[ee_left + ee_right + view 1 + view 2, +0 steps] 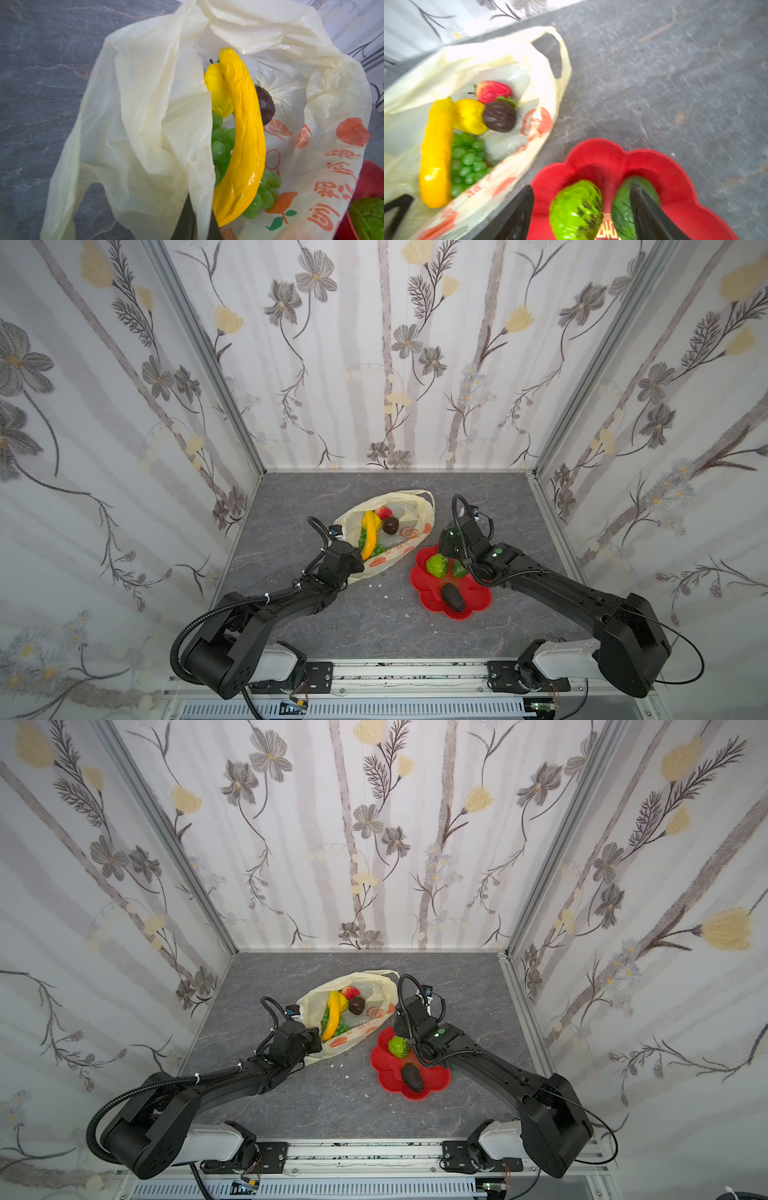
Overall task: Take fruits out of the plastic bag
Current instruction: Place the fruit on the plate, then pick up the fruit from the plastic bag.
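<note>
The plastic bag (411, 506) (376, 984) lies open on the grey table. In it are a yellow banana (370, 537) (243, 135), green grapes (220, 145) (469, 160), a lemon (470, 116), a strawberry (384, 513) (493, 90) and a dark brown piece (391, 525) (499, 119). My left gripper (358, 562) (196, 226) is shut on the bag's near edge. My right gripper (446, 551) (583, 209) hangs open over the plate. A bumpy green citrus (436, 565) (577, 209) lies between its fingers with gaps either side.
The red flower-shaped plate (478, 601) (436, 1077) sits right of the bag and also holds a dark avocado (453, 597) (412, 1077) and a second green fruit (458, 569). Small white crumbs dot the table near the bag. Patterned walls close in three sides.
</note>
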You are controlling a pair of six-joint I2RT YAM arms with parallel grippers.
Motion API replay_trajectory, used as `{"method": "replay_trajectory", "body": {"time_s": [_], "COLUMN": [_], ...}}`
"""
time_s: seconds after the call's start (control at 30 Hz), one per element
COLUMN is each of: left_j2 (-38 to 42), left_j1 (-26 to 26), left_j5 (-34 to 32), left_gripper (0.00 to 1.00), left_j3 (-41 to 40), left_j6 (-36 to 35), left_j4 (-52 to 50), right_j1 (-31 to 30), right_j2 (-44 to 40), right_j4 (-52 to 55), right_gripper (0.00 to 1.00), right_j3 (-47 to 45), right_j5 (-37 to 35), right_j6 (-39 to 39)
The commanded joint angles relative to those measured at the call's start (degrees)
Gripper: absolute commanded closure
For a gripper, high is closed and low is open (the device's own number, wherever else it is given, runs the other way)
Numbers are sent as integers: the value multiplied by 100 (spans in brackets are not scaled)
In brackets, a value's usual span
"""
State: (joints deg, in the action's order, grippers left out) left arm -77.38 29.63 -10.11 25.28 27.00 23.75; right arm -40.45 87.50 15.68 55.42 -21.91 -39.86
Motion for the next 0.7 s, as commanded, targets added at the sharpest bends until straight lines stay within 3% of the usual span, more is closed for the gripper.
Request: {"method": "replay_trajectory", "body": {"time_s": [0.0,0.43,0.67], "left_j2": [48,64,58], "left_j1": [-12,-11,-22], "left_j5": [-77,-168,-156], "left_gripper": [91,91,91], "left_j3": [-13,-74,-67], "left_j6": [67,74,61], "left_j4": [93,137,147], "right_j1": [-115,-281,-21], "right_j2": [498,3051,3809], "right_j4": [-55,-154,60], "right_gripper": [27,30,31], "right_j3": [641,3205,3845], "right_j5": [389,1595,2066], "right_j6": [543,756,614]}}
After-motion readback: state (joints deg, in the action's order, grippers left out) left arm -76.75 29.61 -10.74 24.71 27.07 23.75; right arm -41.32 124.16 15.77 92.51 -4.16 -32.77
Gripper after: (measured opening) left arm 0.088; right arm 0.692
